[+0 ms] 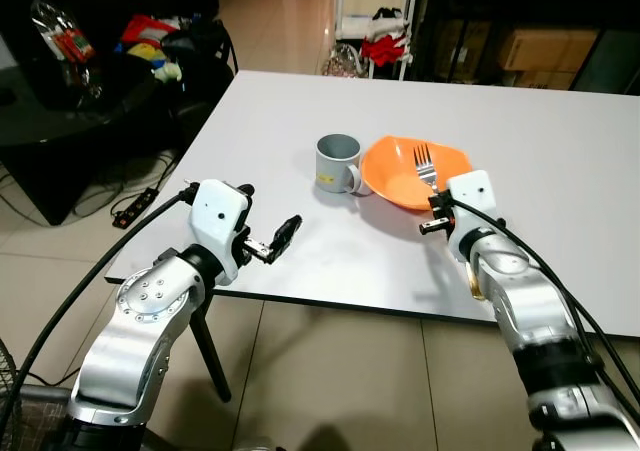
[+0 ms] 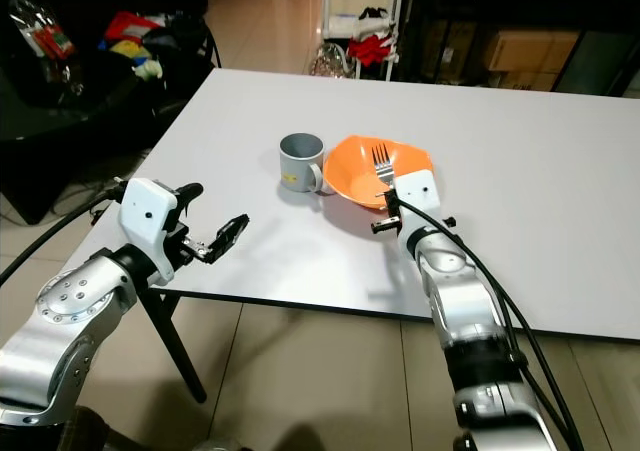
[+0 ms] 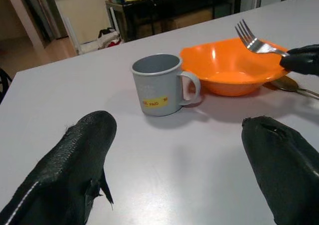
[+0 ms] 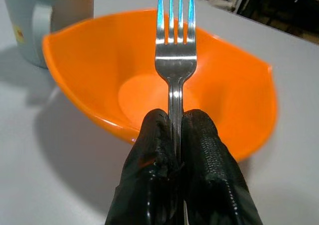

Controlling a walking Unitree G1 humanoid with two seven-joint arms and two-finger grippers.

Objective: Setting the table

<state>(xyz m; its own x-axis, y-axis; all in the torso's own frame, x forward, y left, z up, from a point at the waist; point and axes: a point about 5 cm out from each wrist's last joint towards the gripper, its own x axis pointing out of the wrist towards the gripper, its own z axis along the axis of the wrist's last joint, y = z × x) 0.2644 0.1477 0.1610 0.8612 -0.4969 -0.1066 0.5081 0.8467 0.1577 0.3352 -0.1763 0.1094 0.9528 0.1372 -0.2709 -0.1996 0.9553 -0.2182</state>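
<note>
Just at the near rim of the orange bowl (image 1: 415, 171), my right gripper (image 4: 174, 135) is clenched on the fork (image 4: 174, 40), both black fingers pinching the handle right below the neck, and the 4 tines reach out above the bowl's hollow, tilted a little upward. The grey mug (image 1: 338, 163) stands just beside the bowl on the side away from my right arm, handle turned toward the bowl, a small yellow label on its wall. My left gripper (image 3: 189, 160) hovers over the white table (image 1: 560, 161) on the mug's side of the bowl, nearer the table edge and well short of the mug, fingers spread wide and holding nothing. A spoon (image 3: 294, 85) lies on the table against the bowl's rim beside my right fingers. The step, as I judge it, is laying the fork down beside the bowl: I should draw it back clear of the rim, bring it low and flat to the tabletop, keep it off the spoon, and let go only once the handle rests. The fork is plain polished steel, slim and slick, so a tilted release could send it skating. The bowl is glossy, shallow, angular-rimmed and empty.
</note>
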